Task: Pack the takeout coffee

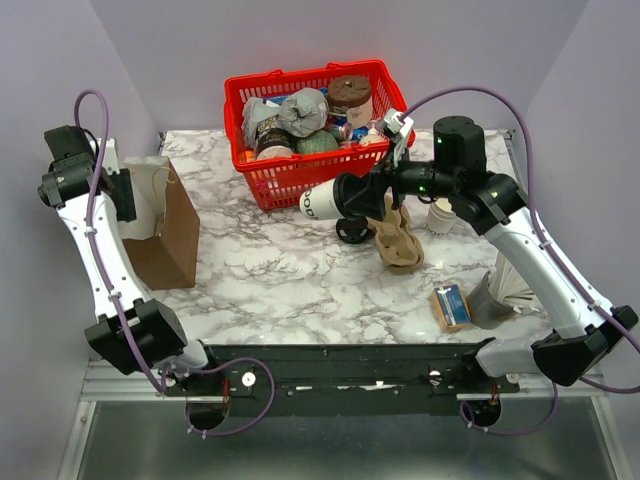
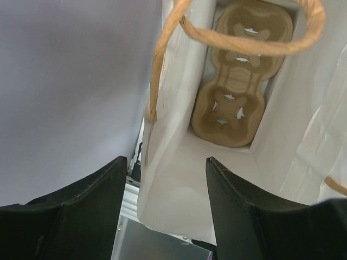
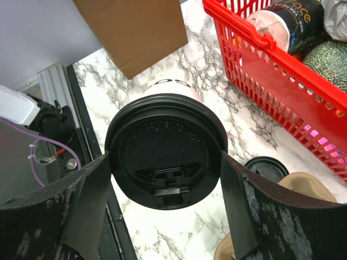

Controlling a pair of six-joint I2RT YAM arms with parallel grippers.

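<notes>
The takeout coffee [image 1: 322, 200], a white paper cup with a black dome lid and dark print, is held lying sideways above the table in front of the red basket. My right gripper [image 1: 350, 195] is shut on it at the lid end. In the right wrist view the lid [image 3: 165, 149] faces the camera between my two fingers [image 3: 92, 200]. My left gripper [image 1: 128, 195] is open and empty over the brown paper bag [image 1: 168, 228] at the far left. In the left wrist view its fingers [image 2: 238, 211] straddle the bag's near white wall [image 2: 184, 179].
A cardboard cup carrier [image 2: 238, 92] lies inside the bag, under its rope handle [image 2: 244, 40]. A red basket [image 1: 300, 175] full of goods stands at the back. A loose black lid [image 1: 352, 231], another carrier [image 1: 398, 240], stacked cups [image 1: 441, 215] and a blue box [image 1: 452, 305] lie right.
</notes>
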